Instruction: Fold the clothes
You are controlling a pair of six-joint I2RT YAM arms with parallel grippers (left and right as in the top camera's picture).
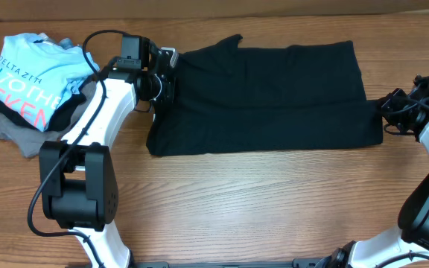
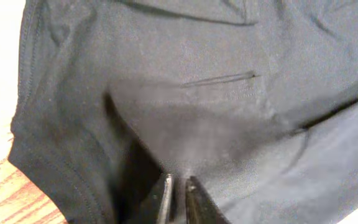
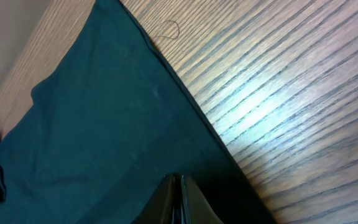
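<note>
A black garment [image 1: 267, 97] lies spread flat across the middle of the wooden table [image 1: 274, 201]. My left gripper [image 1: 171, 82] is at the garment's left edge. In the left wrist view its jaws [image 2: 178, 183] are shut on a pinch of the black fabric [image 2: 229, 62], which shows a seam and a small pocket slit. My right gripper [image 1: 384, 112] is at the garment's right edge. In the right wrist view its jaws [image 3: 179, 180] are shut on the cloth [image 3: 92, 124] close to its hem, next to bare wood [image 3: 278, 93].
A pile of clothes [image 1: 32, 82] sits at the far left, topped by a light blue printed T-shirt over black and grey pieces. The left arm's base [image 1: 141, 263] stands at the front left. Bare table lies in front of the garment.
</note>
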